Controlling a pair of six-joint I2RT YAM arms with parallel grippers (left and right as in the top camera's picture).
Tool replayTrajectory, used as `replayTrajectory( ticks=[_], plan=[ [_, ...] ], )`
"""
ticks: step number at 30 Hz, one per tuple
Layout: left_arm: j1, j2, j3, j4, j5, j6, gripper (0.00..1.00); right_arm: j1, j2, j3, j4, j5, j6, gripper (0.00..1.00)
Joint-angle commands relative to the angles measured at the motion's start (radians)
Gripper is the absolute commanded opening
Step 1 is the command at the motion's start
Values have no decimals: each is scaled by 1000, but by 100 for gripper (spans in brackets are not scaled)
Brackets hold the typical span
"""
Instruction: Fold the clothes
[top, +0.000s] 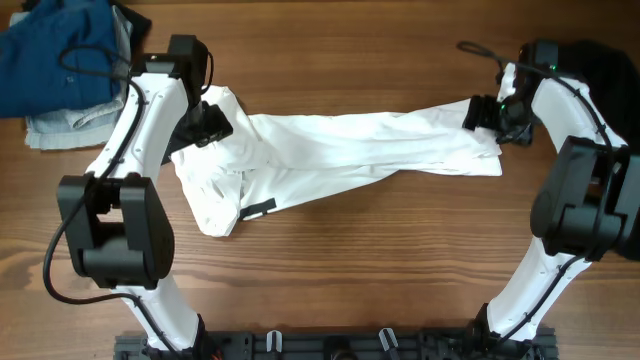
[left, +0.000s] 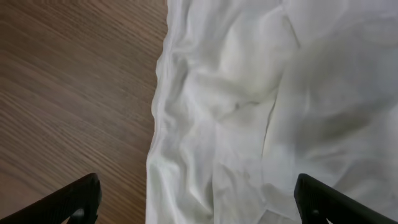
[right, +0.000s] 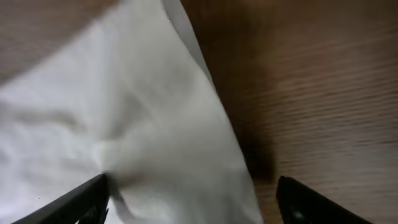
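We've got the white garment (top: 350, 150) laid long across the bench (top: 380, 280). It runs w/ a slight twist from a bunched, wider end at the left arm's side to a narrower end by the right arm. We judge it's stretched out like this so both ends can be taken at once & carried over for a fold.

The left tool (top: 208, 124) sits over the bunched upper part. In its wrist view the fingers (left: 74, 199) are spread wide w/ nothing pinched. The cloth's crumpled edge runs up between them, bare wood on one side.

The right tool (top: 497, 112) hangs over the narrow end. Its fingers (right: 81, 199) are also spread apart, w/ the cloth edge below, approx. centred. We can't tell whether either tool touches the fabric.

Blue clothes (top: 60, 60) sit piled in the bench's far left corner, prob. done or waiting. Something dark (top: 605, 60) lies at the far right.
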Motion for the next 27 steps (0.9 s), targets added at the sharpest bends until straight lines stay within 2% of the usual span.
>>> replayTrajectory(
  ticks=[1,4,5,6,7,8,13,18,22,27],
  plan=[
    [23,-22,-7,15,-21,20,100,-4,-11,-108,66,21,-20,85],
    [31,-22,-7,16,-21,21,100,0,-11,-183,136,12,16,79],
    [32,-22,-7,17,-25,21,100,0,-11,-220,158,5,49,70],
    [32,-22,-7,18,-25,21,100,0,-11,-237,157,4,66,55],
    [32,-22,-7,19,-25,21,100,0,-11,-241,151,0,72,28],
    [32,-22,-7,20,-35,21,100,-2,-11,-242,145,1,87,7],
    [32,-22,-7,20,-55,20,100,-55,-13,-207,158,2,137,4],
    [32,-22,-7,32,-59,20,100,-174,-13,-108,120,-3,103,4],
    [34,-22,-7,35,-66,21,100,-255,-13,-10,18,-9,34,4],
    [35,-22,-7,35,-77,21,100,-239,-23,74,-118,-141,-19,4]
  ],
)
